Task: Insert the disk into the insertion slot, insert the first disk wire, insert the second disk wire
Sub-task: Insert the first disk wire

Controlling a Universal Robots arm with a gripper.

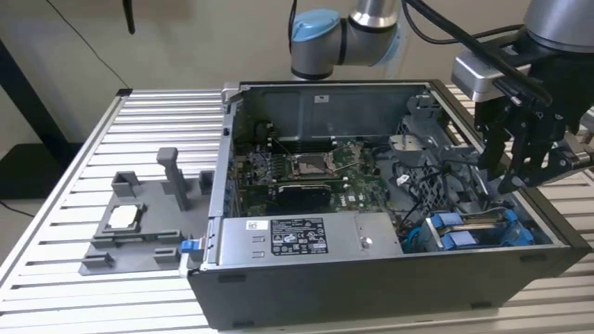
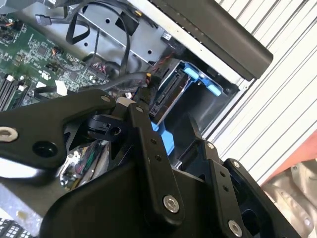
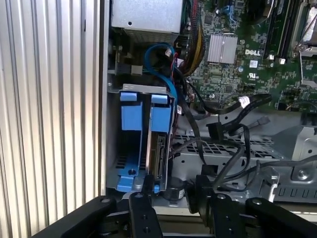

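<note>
The disk (image 1: 478, 223) stands on edge in its blue carrier inside the insertion slot (image 1: 536, 240) at the case's front corner, on the exterior view's right. My gripper (image 1: 508, 182) hangs just above it, open, fingers apart with nothing between them. In the first wrist view the disk's connector edge (image 3: 160, 158) faces my gripper (image 3: 173, 184). Two loose black wires with plugs (image 3: 216, 130) (image 3: 261, 120) lie beside the cage. In the second wrist view a black plug with coloured wires (image 2: 148, 79) sits against the disk (image 2: 166, 96); I cannot tell if it is seated.
A silver power-supply box (image 1: 297, 236) fills the case's front left, with the motherboard (image 1: 307, 170) behind it. A blue cable (image 3: 161, 54) loops by the cage. A grey fixture (image 1: 139, 223) stands on the slatted table (image 1: 93, 139) on the exterior view's left.
</note>
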